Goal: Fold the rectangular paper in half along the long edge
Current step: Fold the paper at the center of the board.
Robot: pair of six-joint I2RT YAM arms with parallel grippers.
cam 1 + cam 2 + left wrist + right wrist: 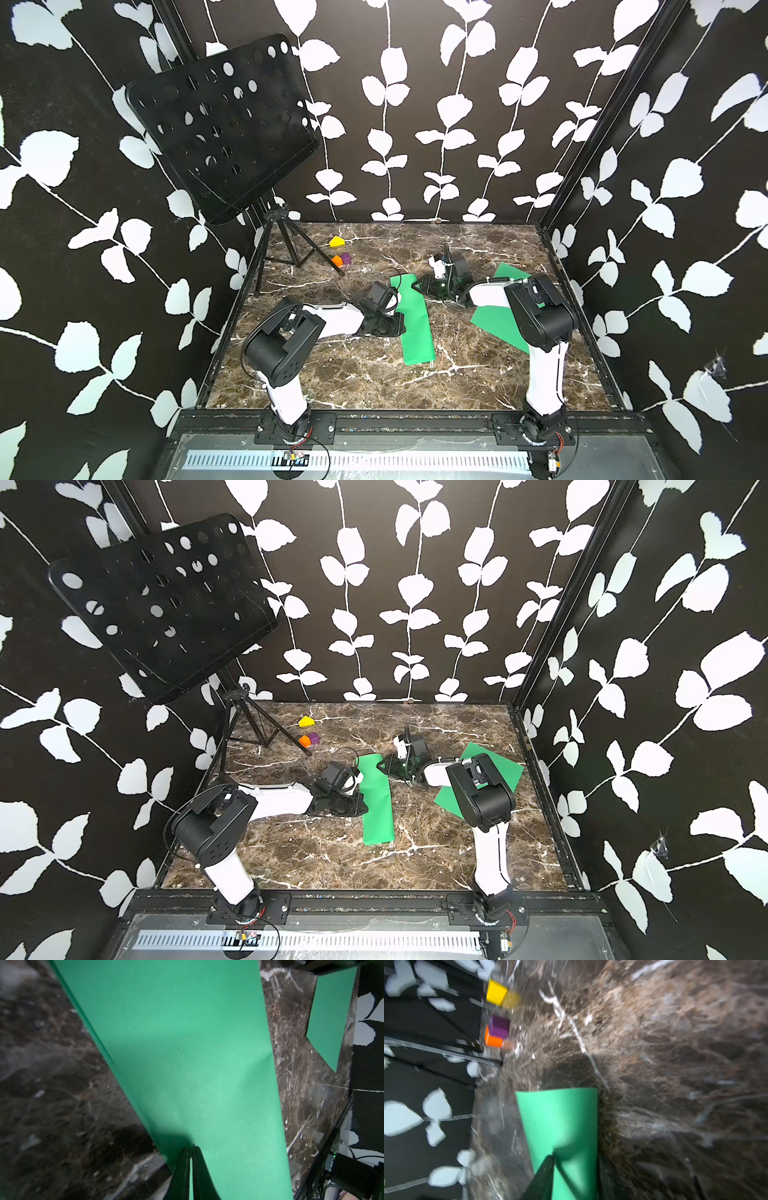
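Observation:
The green paper (417, 332) (378, 816) lies mid-table as a long narrow strip, its two layers showing along one long side in the left wrist view (187, 1053). My left gripper (399, 322) (361, 804) is at the strip's left long edge. It is shut, its tips (192, 1147) down on the paper. My right gripper (417, 286) (384, 766) is at the strip's far end. There the paper (560, 1115) bows up beside one finger (546, 1172). The other finger is lost in blur and shadow.
A second green sheet (494, 324) (328, 1022) lies flat under the right arm, near the right edge. A black music stand (220, 124) on a tripod stands at the back left. Yellow (336, 241), orange (337, 261) and purple (346, 258) blocks sit by its legs.

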